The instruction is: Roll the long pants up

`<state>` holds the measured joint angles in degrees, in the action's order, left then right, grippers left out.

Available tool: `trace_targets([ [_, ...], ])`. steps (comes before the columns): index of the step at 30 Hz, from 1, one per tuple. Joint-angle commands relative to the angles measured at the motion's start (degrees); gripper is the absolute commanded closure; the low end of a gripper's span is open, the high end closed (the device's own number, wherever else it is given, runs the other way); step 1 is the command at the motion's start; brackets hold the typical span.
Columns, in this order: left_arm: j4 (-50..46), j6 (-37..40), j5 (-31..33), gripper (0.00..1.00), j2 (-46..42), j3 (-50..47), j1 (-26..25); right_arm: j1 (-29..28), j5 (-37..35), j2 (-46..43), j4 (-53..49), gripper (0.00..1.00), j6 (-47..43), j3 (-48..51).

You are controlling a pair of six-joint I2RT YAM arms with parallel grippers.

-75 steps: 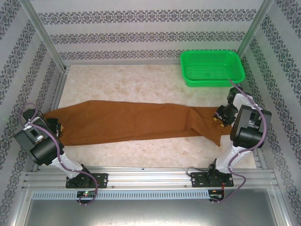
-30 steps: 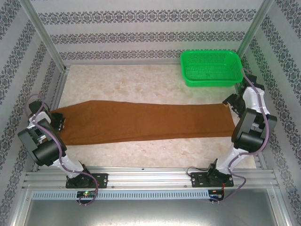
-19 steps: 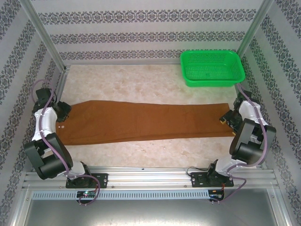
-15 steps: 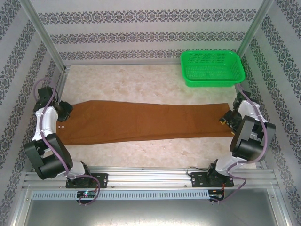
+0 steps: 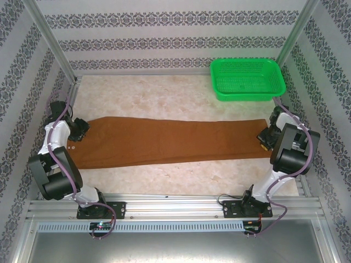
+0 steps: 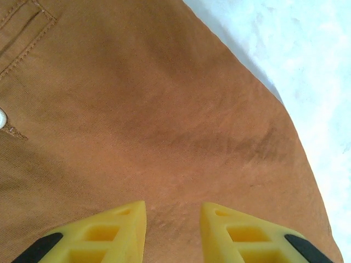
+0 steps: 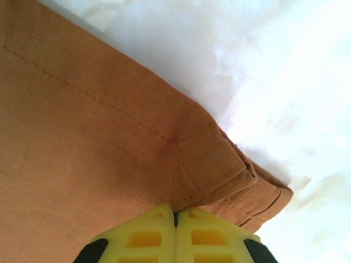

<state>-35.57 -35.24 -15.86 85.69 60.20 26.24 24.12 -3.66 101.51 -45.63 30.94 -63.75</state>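
Now: long pants (image 5: 170, 141) flat, stretched 9 to 3 o'clock across table (image 5: 164, 181); at 9 left gripper (image 6: 173, 219) spread over waist end, at 3 right gripper (image 7: 175, 216) pinching hem fold.

Long pants (image 5: 170, 141): one pair; rust-brown, laid from 9 o'clock to 3 o'clock across the table
Pale button (image 6: 1, 117): one counted in the left wrist view; at 9 o'clock of that frame
Stitched pocket slit (image 6: 24, 35): one; at 10 o'clock of the same frame
Green basket (image 5: 244, 61): one; at 1 o'clock on the table
Table (image 5: 164, 90): one; pale marbled top
Grippers: two; left gripper (image 5: 79, 127) at 9 o'clock, right gripper (image 5: 265, 137) at 3 o'clock
Yellow fingers (image 6: 118, 230): four; two on each gripper
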Motion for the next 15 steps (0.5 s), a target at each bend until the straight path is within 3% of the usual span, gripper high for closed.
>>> trace_targets([
  [1, -0.1, 0.7, -0.5, 0.69, 0.9, 0.6, -0.8, -0.5, -1.5, -1.4, -1.1, 1.0, 0.1, -1.3],
  [15, 0.2, -0.2, -0.3, 0.72, 1.1, 0.4, -1.2, -0.7, -2.2, -18.7, -10.3, 1.0, -1.7, -0.6],
])
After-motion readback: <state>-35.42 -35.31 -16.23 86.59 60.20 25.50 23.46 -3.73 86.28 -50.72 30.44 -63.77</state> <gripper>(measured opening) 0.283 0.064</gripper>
